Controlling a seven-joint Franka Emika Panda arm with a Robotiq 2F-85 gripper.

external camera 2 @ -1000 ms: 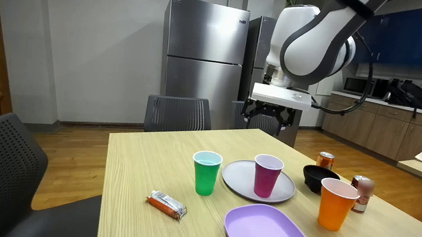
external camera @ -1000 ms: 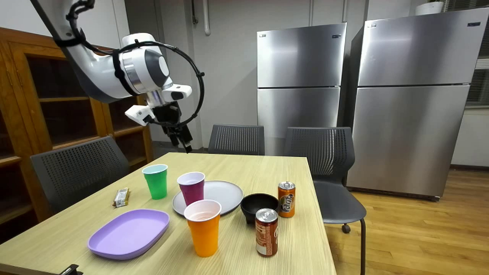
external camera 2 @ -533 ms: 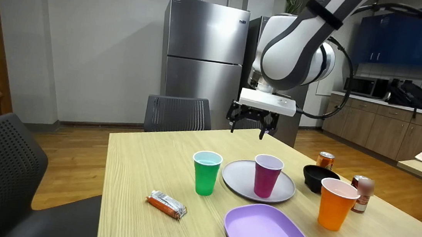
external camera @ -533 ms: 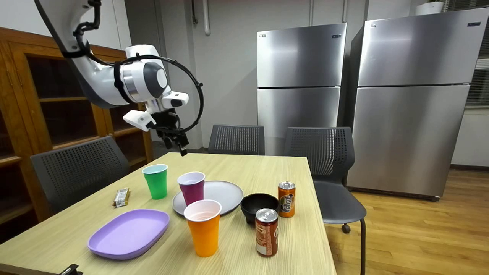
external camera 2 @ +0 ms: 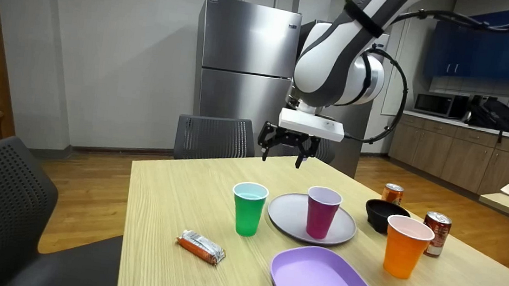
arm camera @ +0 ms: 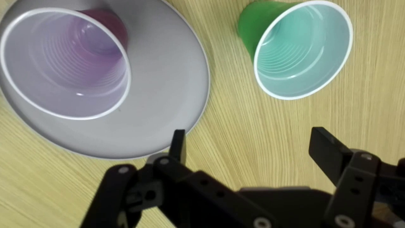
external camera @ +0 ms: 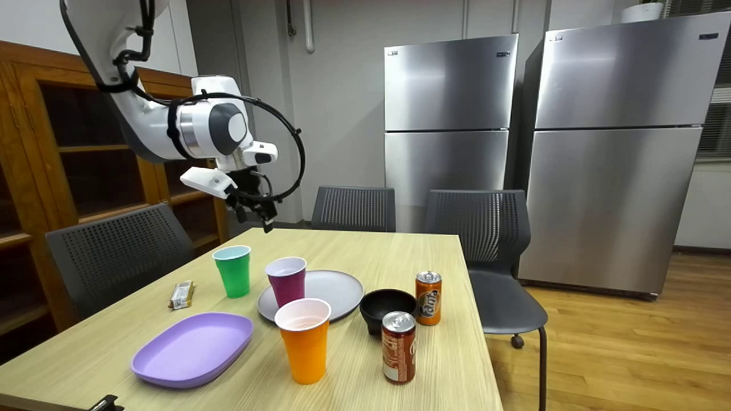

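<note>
My gripper (external camera 2: 280,162) hangs above the far part of the wooden table, pointing down, jaws wide apart and holding nothing. Bare wood shows between its fingertips (arm camera: 248,131) in the wrist view. Nearest to it are a green cup (arm camera: 246,28), upright on the wood, and a purple cup (external camera 2: 320,217) standing on a round grey plate (arm camera: 171,79). The gripper touches neither. A lilac plate (external camera 2: 322,282), an orange cup (external camera 2: 405,251) and a wrapped bar (external camera 2: 200,246) lie or stand nearer the camera in an exterior view.
A black bowl (external camera: 384,305), an orange can (external camera: 428,299) and a brown-red can (external camera: 398,351) stand toward one table edge. Dark chairs (external camera: 354,208) surround the table. Two steel fridges (external camera: 448,91) and a wooden glass-door cabinet (external camera: 85,145) are beyond.
My arm has sunk lower over the far part of the table and shifted leftward in both exterior views. The jaws have stayed apart; cups, plates, cans, bowl and bar have not moved.
</note>
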